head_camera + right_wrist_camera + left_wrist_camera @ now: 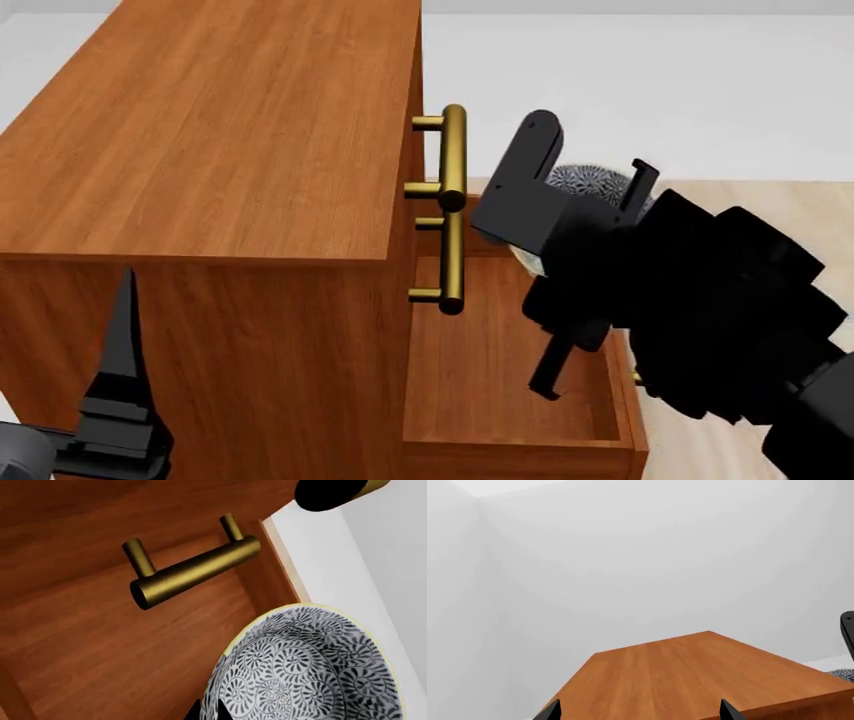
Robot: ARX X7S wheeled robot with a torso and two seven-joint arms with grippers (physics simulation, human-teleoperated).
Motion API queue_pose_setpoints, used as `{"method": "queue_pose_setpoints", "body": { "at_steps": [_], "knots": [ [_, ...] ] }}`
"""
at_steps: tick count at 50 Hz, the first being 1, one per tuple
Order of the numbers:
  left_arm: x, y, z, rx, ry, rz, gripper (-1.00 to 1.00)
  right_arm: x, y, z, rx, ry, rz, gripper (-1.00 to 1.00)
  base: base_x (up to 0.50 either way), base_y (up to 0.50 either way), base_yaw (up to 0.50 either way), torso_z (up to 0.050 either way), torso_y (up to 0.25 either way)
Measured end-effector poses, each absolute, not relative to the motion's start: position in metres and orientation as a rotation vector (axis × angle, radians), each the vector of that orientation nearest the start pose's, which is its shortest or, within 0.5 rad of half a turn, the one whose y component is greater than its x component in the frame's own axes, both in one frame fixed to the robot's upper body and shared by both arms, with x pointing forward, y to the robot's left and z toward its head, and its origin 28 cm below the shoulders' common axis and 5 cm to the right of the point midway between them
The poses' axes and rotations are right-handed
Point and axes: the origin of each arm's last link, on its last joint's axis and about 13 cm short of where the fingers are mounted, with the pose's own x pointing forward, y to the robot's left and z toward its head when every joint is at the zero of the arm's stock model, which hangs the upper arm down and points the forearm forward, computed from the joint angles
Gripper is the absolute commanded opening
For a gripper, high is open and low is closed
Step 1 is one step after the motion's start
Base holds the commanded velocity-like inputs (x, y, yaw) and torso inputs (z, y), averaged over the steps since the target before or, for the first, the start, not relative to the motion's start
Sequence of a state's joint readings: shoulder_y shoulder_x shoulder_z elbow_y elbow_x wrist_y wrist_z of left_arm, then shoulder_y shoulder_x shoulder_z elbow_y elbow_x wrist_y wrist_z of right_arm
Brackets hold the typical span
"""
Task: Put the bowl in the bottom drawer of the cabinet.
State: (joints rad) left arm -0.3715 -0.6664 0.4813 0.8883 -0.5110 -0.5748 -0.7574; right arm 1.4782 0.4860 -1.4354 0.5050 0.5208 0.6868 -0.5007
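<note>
Reddish-brown wood fills the head view: the cabinet point(227, 130), its bottom drawer point(514, 400) pulled open at lower centre. The right hand point(587, 195) pinches the bowl point(307, 665) above it; lowering comes next. The left hand point(640, 712) hangs spread.

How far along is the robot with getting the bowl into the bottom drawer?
Done: the bottom drawer is pulled out of the cabinet, inside bare. In hand: the right gripper carries the bowl above the drawer's back end, near the handles. Left: lower it in and let go. The left gripper waits open in front of the cabinet's near side.
</note>
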Motion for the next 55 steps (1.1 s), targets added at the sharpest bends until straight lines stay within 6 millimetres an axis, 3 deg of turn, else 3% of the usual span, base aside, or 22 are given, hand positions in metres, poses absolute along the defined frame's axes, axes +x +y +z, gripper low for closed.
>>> {"method": "queue_pose_setpoints", "body": {
  "at_steps": [55],
  "knots": [
    [0.184,0.202,0.18,0.196,-0.369,-0.046,1.0,0.407,-0.157,0.197,-0.815,0.593,0.748,-1.0,0.0,0.0,0.0,0.0,0.0]
  ]
}}
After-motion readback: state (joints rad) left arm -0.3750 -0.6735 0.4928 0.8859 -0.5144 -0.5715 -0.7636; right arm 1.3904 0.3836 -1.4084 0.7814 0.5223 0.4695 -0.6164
